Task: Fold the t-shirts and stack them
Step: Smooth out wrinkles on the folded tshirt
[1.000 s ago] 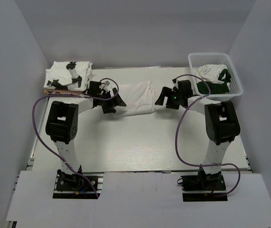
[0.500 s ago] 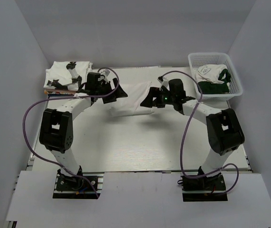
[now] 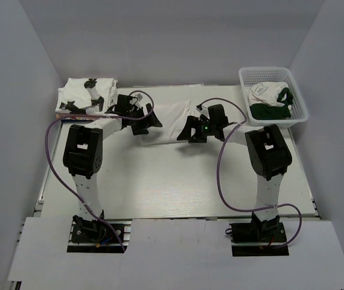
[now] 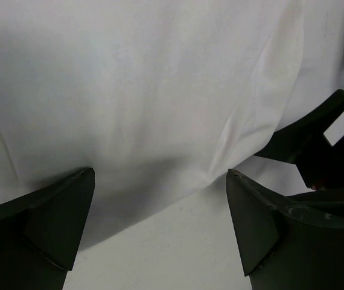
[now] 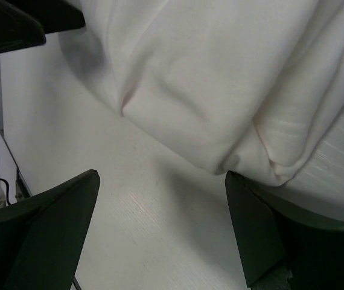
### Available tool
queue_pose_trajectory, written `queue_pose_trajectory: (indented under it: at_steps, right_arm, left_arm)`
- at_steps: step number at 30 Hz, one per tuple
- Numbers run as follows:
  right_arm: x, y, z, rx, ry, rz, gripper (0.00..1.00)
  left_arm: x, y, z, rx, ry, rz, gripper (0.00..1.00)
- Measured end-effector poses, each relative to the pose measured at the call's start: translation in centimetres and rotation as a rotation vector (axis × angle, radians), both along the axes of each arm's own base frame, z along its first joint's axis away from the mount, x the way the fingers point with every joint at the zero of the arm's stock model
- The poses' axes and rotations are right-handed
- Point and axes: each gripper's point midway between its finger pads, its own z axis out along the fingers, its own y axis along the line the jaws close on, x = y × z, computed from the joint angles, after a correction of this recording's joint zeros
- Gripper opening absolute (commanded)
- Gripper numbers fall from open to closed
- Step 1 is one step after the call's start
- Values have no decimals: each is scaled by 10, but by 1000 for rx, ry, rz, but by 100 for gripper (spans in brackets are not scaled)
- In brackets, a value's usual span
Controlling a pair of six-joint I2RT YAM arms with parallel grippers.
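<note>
**Top view.** One folded shirt point(image 3: 167, 121) lay on the worktop point(image 3: 160, 181), its long axis running side to side between the two arms. The left hand point(image 3: 143, 119) stood at the shirt's left end and the right hand point(image 3: 190, 130) at its right end, so the cloth lay inward of each hand and neither arm was clearly the nearer. A stack of folded shirts point(image 3: 87, 96) sat well outward of the left hand, at the far left corner. A basket point(image 3: 274, 99) holding more shirts sat outward of the right hand. Finger spacing could not be read from this view.

**Left wrist view.** The left hand's fingers point(image 4: 45, 217) were apart, clamped on nothing. The shirt's edge lay between the fingertips, with the body of the cloth spreading ahead of them. A dark part of the right hand showed at the far side of the shirt.

**Right wrist view.** The right hand's fingers point(image 5: 274, 235) were likewise apart and empty. A rounded, layered fold of the shirt lay just ahead of them, nearer the right-side finger, with bare worktop between the tips. Judged from this, a closing grasp would need each hand to advance inward along the shirt's long axis.
</note>
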Motion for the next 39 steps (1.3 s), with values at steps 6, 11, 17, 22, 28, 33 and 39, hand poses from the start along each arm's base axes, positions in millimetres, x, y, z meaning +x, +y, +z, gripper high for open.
queue_pose_trajectory:
  at_steps: [6,11,17,22,28,33,39]
  right_arm:
    - [17,-2,39,-47,-79,-20,90]
    - [68,11,123,6,-287,-60,90]
    - [136,38,154,76,-411,-88,90]
    - [163,38,65,50,-266,-132,90]
    - [182,12,13,69,-166,-205,90]
    - [186,-1,10,112,-160,-213,90]
    - [171,-11,15,106,-175,-189,90]
  left_arm:
    - [25,4,32,43,-100,19,100]
    - [63,8,80,61,-238,55,100]
    - [129,0,107,59,-377,63,100]
    - [137,-1,26,101,-244,44,100]
    - [128,11,-9,119,-182,54,100]
    - [129,13,-8,107,-179,59,100]
    - [131,17,-3,89,-182,60,100]
